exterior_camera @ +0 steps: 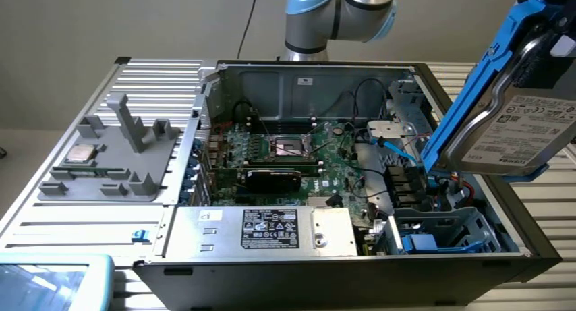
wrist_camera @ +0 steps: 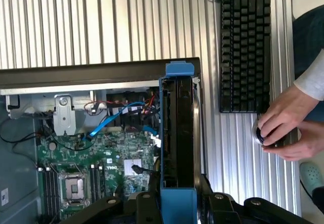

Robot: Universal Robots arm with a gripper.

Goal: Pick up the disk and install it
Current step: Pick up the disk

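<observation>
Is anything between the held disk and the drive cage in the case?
No solid obstacle shows. The disk, held by the gripper, hangs above the open case at the exterior view's right. Blue and red cables lie beside the drive cage, and a blue part sits inside it.

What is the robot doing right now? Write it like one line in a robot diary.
gripper: shut on the disk | disk: held in the air, tilted, over the open computer case | install: not yet done

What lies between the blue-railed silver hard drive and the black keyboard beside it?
In the wrist view, only a bare strip of the ribbed metal table separates the blue-railed silver hard drive from the black keyboard.
</observation>
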